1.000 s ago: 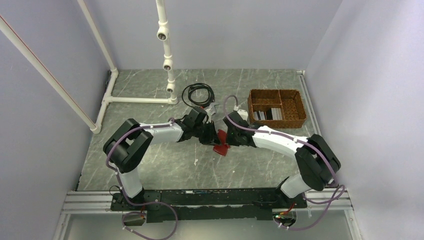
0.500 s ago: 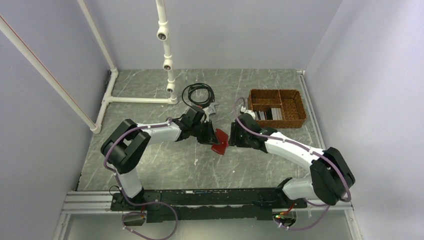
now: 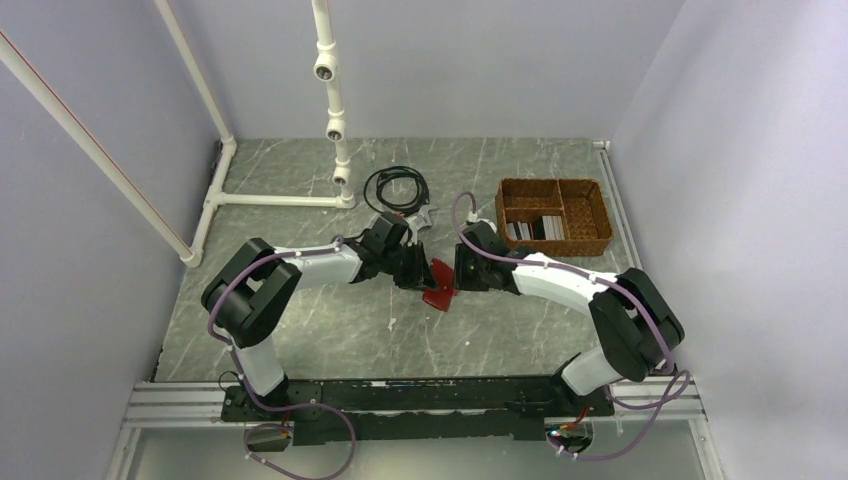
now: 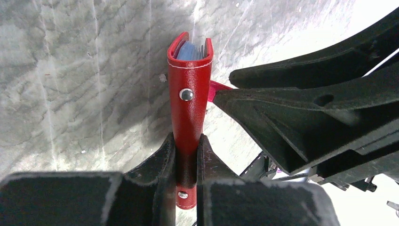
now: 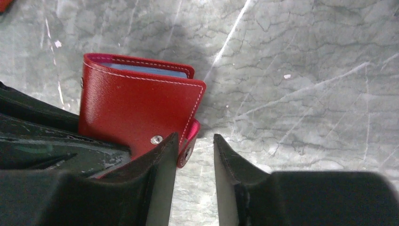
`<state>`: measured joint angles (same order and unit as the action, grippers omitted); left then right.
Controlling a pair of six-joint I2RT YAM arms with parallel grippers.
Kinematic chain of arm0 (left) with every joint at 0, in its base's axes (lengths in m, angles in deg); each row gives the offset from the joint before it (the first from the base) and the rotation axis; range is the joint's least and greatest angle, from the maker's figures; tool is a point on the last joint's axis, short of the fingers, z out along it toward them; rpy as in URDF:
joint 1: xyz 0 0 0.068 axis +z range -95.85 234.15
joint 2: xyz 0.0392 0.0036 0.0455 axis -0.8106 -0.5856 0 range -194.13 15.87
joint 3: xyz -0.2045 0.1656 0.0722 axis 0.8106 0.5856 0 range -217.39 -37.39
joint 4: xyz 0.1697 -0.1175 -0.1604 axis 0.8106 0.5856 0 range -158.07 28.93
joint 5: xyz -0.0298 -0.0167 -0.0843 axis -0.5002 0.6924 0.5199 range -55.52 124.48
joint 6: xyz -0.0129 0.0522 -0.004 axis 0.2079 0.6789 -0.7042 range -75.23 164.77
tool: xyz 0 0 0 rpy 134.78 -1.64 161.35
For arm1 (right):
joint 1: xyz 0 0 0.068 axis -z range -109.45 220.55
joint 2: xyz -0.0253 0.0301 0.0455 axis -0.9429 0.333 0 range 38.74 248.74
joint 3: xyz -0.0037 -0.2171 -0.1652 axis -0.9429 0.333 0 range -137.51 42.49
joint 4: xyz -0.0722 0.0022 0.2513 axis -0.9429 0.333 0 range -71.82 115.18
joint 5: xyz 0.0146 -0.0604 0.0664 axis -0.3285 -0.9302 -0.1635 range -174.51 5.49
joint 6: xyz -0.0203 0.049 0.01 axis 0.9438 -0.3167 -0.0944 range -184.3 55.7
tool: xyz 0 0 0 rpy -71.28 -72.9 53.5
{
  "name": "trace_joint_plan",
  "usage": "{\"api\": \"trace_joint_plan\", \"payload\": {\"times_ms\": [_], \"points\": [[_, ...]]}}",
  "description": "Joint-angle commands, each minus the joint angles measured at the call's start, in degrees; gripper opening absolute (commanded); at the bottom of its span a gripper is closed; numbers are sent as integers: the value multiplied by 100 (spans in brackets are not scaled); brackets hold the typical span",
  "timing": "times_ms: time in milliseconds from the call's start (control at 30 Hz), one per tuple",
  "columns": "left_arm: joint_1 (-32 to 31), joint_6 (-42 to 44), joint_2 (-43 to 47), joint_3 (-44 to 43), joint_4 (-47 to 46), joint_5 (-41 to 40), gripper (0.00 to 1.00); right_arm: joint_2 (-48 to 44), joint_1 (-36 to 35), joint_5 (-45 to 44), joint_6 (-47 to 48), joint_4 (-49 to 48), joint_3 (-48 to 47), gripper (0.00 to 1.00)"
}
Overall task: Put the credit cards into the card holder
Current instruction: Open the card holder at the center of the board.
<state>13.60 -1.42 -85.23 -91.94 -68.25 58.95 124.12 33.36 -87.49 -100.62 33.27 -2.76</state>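
Note:
The card holder [image 3: 438, 284] is a dark-red leather wallet, folded, standing on edge on the grey table between both arms. My left gripper [image 4: 187, 150] is shut on its folded end, a snap stud showing on its side [image 4: 188, 101]. Pale blue plastic sleeves [image 4: 189, 50] show inside its far end, also in the right wrist view [image 5: 141, 68]. My right gripper [image 5: 195, 150] is open right beside the wallet [image 5: 136, 110], its left finger against the red snap tab [image 5: 189, 141]. Cards lie in the wicker basket.
A brown wicker divided basket [image 3: 556, 190] stands at the back right. A coiled black cable [image 3: 396, 187] with a metal clip lies behind the grippers. White pipe frames [image 3: 333, 110] rise at the back left.
My right arm pulled back to the right and then came back in, closing on the wallet's snap-tab side. The left gripper kept hold of the wallet, which tilted slightly.

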Motion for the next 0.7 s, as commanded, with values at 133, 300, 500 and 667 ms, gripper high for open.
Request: {"api": "trace_joint_plan", "payload": {"times_ms": [133, 300, 500, 667], "points": [[48, -38, -122, -61, -389, 526, 14, -411, 59, -390, -143, 225, 135, 0], [6, 815, -672, -1010, 1340, 23, 84, -1630, 609, 695, -18, 184, 668, 0], [-47, 730, -529, -1047, 850, 323, 93, -2546, 941, 1842, -120, -101, 1004, 0], [-334, 720, -727, -1401, 1006, 132, 99, -2594, 1065, 1855, -153, -15, 955, 0]]}}
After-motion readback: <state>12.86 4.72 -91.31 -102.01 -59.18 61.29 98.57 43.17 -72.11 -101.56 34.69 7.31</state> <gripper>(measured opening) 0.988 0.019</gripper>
